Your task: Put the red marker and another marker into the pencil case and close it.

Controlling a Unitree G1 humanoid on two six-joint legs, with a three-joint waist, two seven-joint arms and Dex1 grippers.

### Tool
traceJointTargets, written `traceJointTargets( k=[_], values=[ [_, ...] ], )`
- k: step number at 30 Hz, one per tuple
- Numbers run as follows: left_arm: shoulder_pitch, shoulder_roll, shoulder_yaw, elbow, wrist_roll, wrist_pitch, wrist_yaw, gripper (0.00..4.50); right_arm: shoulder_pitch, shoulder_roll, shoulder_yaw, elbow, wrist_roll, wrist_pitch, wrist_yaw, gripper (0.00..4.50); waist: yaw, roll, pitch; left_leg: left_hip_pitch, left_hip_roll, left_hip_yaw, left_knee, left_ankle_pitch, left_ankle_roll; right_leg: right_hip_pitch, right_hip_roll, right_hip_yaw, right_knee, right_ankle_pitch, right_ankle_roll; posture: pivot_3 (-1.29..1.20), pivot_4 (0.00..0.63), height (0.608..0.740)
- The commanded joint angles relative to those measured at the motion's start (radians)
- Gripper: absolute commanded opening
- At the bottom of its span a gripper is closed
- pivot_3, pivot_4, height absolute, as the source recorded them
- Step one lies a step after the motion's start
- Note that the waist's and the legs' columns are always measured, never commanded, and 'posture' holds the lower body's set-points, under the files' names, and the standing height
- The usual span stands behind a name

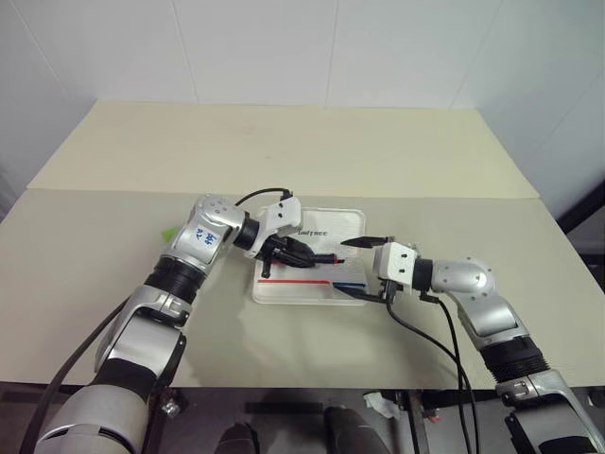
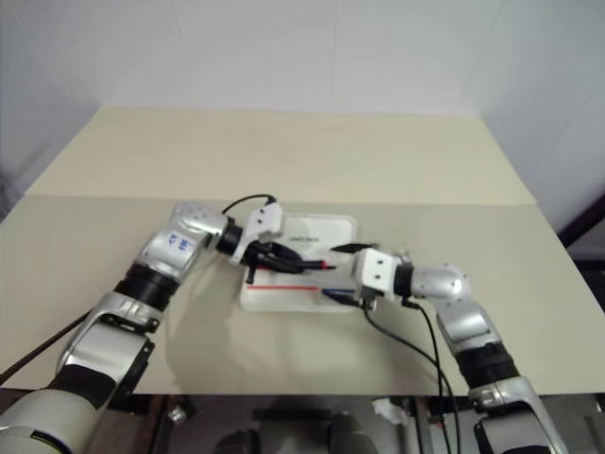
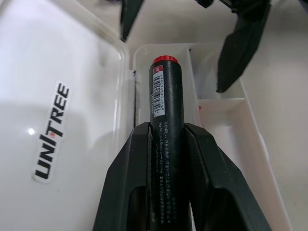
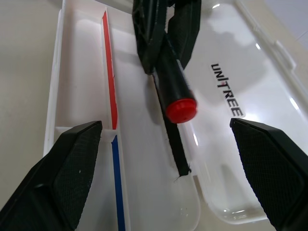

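Observation:
The pencil case (image 1: 284, 293) lies open in the middle of the table, its lid (image 3: 57, 72) with dark logo text flat on the far side and its tray (image 4: 82, 96) with a red and a blue stripe on the near side. My left gripper (image 1: 304, 253) is shut on the black barrel of the red marker (image 3: 166, 91), held over the tray with the red cap (image 4: 181, 110) pointing towards my right gripper. My right gripper (image 1: 359, 270) stands open at the case's right end, one finger (image 4: 72, 168) by the lid and one by the tray. A light green marker (image 1: 168, 233) lies on the table behind my left forearm.
The beige table (image 1: 284, 151) has a seam (image 1: 425, 197) running across it behind the case. Black cables (image 1: 425, 331) hang from my right wrist towards the table's front edge.

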Motion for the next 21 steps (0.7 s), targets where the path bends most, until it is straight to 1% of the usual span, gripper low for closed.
traceJointTargets(
  k=[1, 5, 7, 8, 11, 18, 19, 21],
  values=[
    [-0.022, -0.002, 0.004, -0.006, 0.001, -0.017, -0.036, 0.63, -0.001, -0.02, -0.04, -0.044, 0.023, 0.001, -0.009, 4.5, -0.001, 0.0, 0.0, 0.0, 0.0, 0.0, 0.0, 0.0, 0.0, 0.0, 0.0, 0.0, 0.0, 0.0, 0.0, 0.0, 0.15, 0.74],
    [-0.018, 0.007, -0.016, 0.005, 0.019, -0.006, -0.073, 0.63, -0.004, -0.02, -0.038, -0.042, 0.023, 0.003, -0.011, 4.5, -0.001, 0.0, 0.0, 0.0, 0.0, 0.0, 0.0, 0.0, 0.0, 0.0, 0.0, 0.0, 0.001, 0.0, 0.0, 0.0, 0.15, 0.74],
    [-0.022, 0.003, -0.005, -0.005, -0.005, 0.075, -0.098, 0.63, -0.006, -0.021, -0.037, -0.039, 0.023, 0.003, -0.012, 4.5, -0.001, 0.0, 0.0, 0.0, 0.0, 0.0, 0.0, 0.0, 0.0, 0.0, 0.0, 0.0, 0.001, 0.0, 0.0, 0.0, 0.15, 0.74],
    [-0.024, 0.0, -0.002, -0.009, -0.012, 0.103, -0.107, 1.36, -0.006, -0.022, -0.037, -0.038, 0.023, 0.003, -0.013, 4.5, -0.001, 0.0, 0.0, 0.0, 0.0, 0.0, 0.0, 0.0, 0.0, 0.0, 0.0, 0.0, 0.001, 0.0, 0.0, 0.0, 0.15, 0.74],
    [-0.029, -0.003, 0.002, -0.014, -0.012, 0.151, -0.108, 2.26, -0.007, -0.023, -0.038, -0.037, 0.025, 0.004, -0.012, 4.5, -0.001, 0.0, 0.0, 0.0, 0.0, 0.0, 0.0, 0.0, 0.0, 0.0, 0.0, 0.0, 0.001, 0.0, 0.0, 0.0, 0.15, 0.74],
    [-0.023, -0.009, 0.011, -0.025, -0.007, 0.141, -0.078, 4.48, -0.002, -0.029, -0.047, -0.057, 0.05, 0.023, -0.002, 4.5, -0.001, 0.0, 0.0, 0.0, 0.0, 0.0, 0.0, 0.0, 0.0, 0.0, 0.0, 0.0, 0.001, 0.0, 0.0, 0.0, 0.15, 0.74],
    [-0.019, -0.008, 0.012, -0.031, -0.006, 0.134, -0.072, 4.48, 0.0, -0.029, -0.049, -0.061, 0.056, 0.028, -0.001, 4.5, -0.001, 0.0, 0.0, 0.0, 0.0, 0.0, 0.0, 0.0, 0.0, 0.0, 0.0, 0.0, 0.002, 0.0, 0.0, 0.0, 0.15, 0.74],
    [0.005, 0.001, 0.02, -0.071, 0.003, 0.064, -0.04, 4.48, 0.01, -0.033, -0.058, -0.083, 0.08, 0.049, 0.006, 4.5, -0.001, 0.0, 0.0, 0.0, 0.0, 0.0, 0.0, 0.0, 0.0, 0.0, 0.0, 0.0, 0.002, 0.0, 0.0, 0.0, 0.15, 0.74]
  ],
)
